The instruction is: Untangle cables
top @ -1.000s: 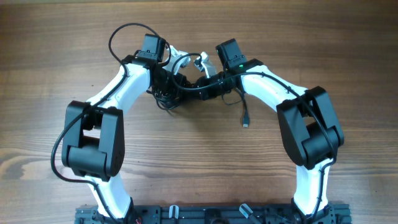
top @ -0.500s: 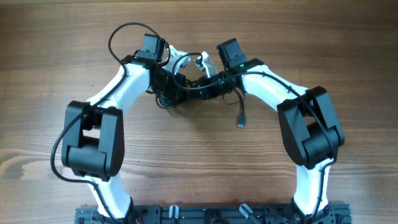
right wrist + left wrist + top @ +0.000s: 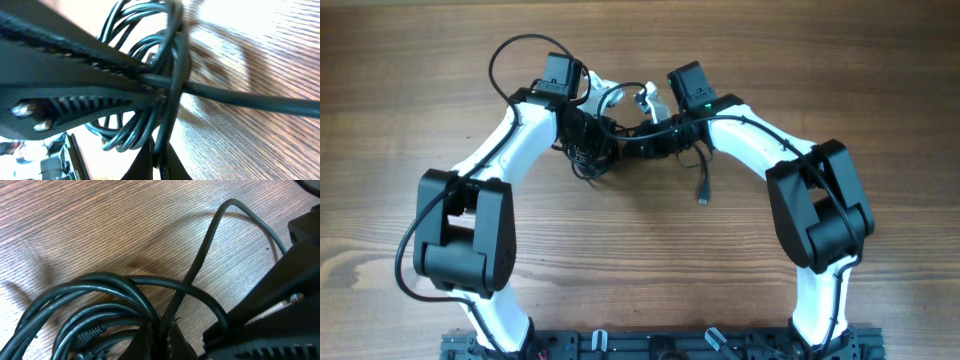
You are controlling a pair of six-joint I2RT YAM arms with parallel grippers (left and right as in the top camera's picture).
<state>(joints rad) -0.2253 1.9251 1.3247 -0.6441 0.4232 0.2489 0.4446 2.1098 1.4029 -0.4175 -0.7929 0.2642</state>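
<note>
The cables [image 3: 587, 165] form a small black knotted bundle between my two grippers at the far middle of the table. One loose end [image 3: 702, 190] hangs toward the front with its plug just above the wood. My left gripper [image 3: 591, 146] is shut on a strand [image 3: 200, 255] that rises out of the coils [image 3: 90, 305]; its tips [image 3: 162, 341] pinch it at the bottom of the left wrist view. My right gripper [image 3: 619, 142] meets it from the right. In the right wrist view its tips [image 3: 161, 159] are shut on another strand [image 3: 172, 75] of the same bundle.
Bare wooden tabletop [image 3: 400, 120] lies all round the bundle. The left arm's own thick black wire [image 3: 515, 50] loops at the back left. The right gripper's dark body [image 3: 280, 295] crowds the right of the left wrist view. The black base rail [image 3: 650, 345] runs along the front edge.
My left gripper has closed on a strand of the bundle. The loose plug end has drifted a little left. The right gripper has kept its grip.
</note>
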